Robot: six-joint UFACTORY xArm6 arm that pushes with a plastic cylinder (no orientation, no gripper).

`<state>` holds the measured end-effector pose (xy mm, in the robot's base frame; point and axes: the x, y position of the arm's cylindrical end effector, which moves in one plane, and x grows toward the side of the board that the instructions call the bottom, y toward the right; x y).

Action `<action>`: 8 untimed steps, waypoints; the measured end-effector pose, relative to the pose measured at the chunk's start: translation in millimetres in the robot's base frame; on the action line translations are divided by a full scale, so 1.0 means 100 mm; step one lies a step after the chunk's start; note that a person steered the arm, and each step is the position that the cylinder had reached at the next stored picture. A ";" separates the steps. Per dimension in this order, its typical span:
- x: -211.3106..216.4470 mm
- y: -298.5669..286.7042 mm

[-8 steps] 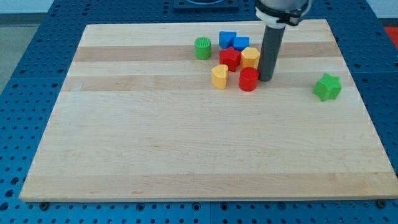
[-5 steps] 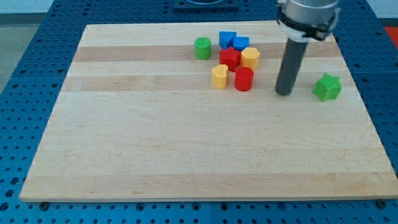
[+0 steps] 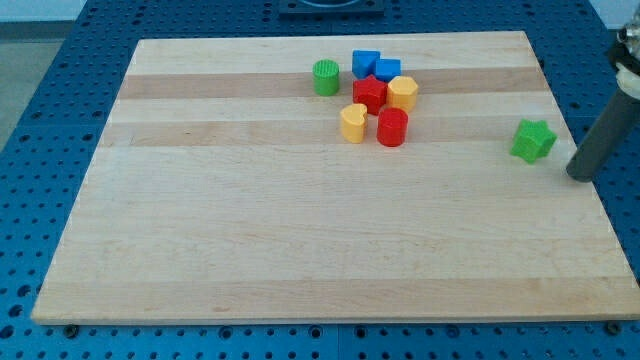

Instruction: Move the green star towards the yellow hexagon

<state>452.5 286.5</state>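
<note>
The green star [image 3: 532, 140] lies near the board's right edge. The yellow hexagon [image 3: 403, 93] sits in a cluster at the view's top centre, well to the left of the star. My tip [image 3: 579, 176] is just right of the star and a little below it, near the board's right edge, not touching the star.
The cluster also holds a red star [image 3: 369, 94], a red cylinder [image 3: 392, 127], a yellow heart [image 3: 352, 123] and two blue blocks [image 3: 374, 66]. A green cylinder [image 3: 326, 77] stands left of them. The wooden board [image 3: 250, 230] lies on a blue pegboard table.
My tip has swept rightwards from beside the red cylinder, past the green star, to its right side. The star looks barely shifted; the red cylinder has shifted slightly left; the other blocks stay put.
</note>
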 end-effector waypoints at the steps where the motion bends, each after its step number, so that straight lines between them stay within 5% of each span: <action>1: -0.25 -0.02; 6: -0.30 -1.41; 8: -0.30 -1.51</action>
